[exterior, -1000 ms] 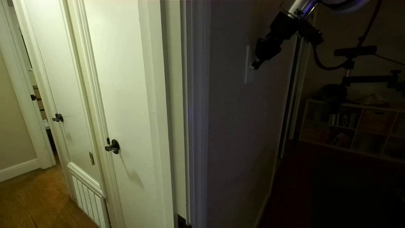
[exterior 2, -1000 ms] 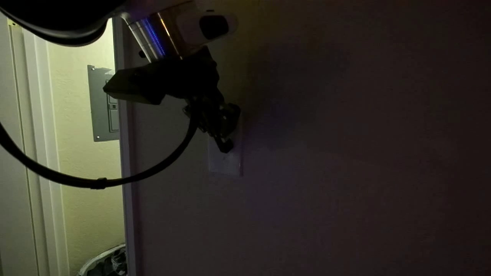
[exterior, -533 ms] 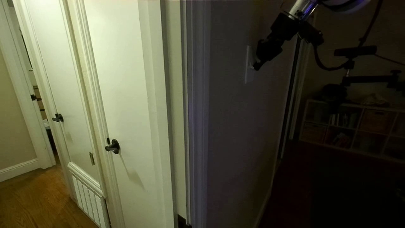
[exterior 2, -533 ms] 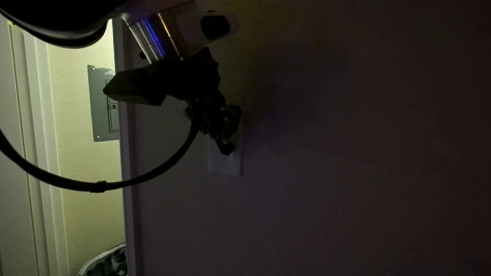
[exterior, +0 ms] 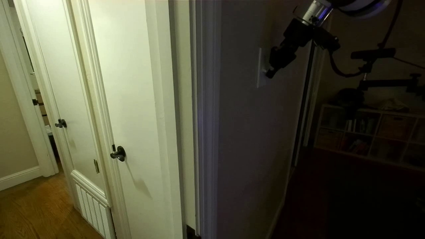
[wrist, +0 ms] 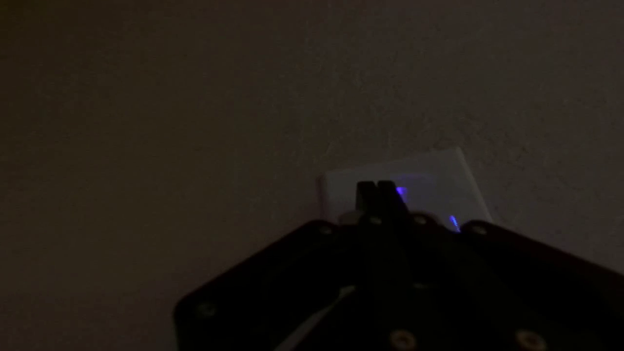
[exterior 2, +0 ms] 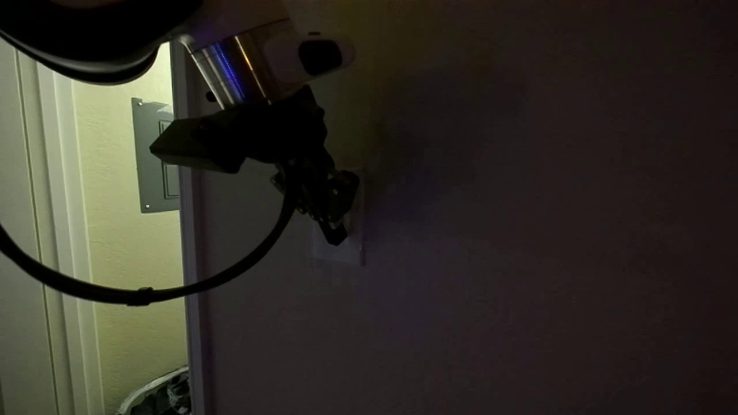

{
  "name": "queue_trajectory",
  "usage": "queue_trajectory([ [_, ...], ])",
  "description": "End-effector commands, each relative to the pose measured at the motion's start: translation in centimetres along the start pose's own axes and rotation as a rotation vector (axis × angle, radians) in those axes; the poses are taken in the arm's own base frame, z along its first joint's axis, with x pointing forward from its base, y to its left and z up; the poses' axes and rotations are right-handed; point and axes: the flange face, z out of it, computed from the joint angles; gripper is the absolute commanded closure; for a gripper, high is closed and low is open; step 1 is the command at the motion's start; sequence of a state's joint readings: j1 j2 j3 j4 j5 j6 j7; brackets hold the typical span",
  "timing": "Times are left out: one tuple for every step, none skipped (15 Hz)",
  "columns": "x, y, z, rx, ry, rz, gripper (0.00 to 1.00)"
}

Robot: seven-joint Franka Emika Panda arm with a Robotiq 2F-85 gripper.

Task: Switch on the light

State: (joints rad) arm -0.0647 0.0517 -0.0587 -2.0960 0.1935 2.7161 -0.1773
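Observation:
The light switch's pale upright wall plate shows in both exterior views (exterior: 260, 79) (exterior 2: 340, 255) and in the wrist view (wrist: 441, 180), where blue glints lie on it. No lamp is in view, and the room around the plate is dark. My gripper (exterior: 269, 74) points down and toward the wall in front of the plate, its tips over the plate's lower half in an exterior view (exterior 2: 337, 236). In the wrist view the gripper's (wrist: 376, 184) two fingers stand together, with nothing seen between them. The gripper covers the plate's middle. I cannot tell whether the tips touch the switch.
A door frame (exterior: 207, 116) edges the wall beside the plate. Lit white doors with a dark handle (exterior: 118, 153) stand beyond it. A grey panel (exterior 2: 151, 167) hangs in the lit space. The arm's cable (exterior 2: 139, 296) loops sideways. A mounted camera (exterior: 373, 53) and a shelf (exterior: 362, 132) stand behind.
My gripper and arm have moved down along the plate, mostly in the last half second. The fingertips are now lower on it. The room stays dark.

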Motion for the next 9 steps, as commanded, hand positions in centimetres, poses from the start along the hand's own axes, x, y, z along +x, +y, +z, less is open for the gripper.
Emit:
queue_trajectory([
  [-0.1, -0.61, -0.04, 0.008, -0.007, -0.007, 0.95],
  [-0.05, -0.74, -0.03, 0.009, -0.006, -0.009, 0.95],
  [-0.02, -0.79, -0.03, 0.01, -0.005, -0.008, 0.95],
  [0.02, -0.81, -0.06, 0.01, -0.004, -0.007, 0.95],
  [0.03, -0.77, -0.14, 0.007, 0.001, -0.007, 0.95],
  [0.07, -0.68, -0.23, 0.005, 0.003, -0.005, 0.94],
  [0.12, -0.64, -0.33, 0.004, 0.006, -0.003, 0.95],
  [0.2, -0.62, -0.5, 0.003, 0.011, -0.002, 0.95],
  [0.29, -0.65, -0.71, 0.003, 0.016, -0.003, 0.95],
])
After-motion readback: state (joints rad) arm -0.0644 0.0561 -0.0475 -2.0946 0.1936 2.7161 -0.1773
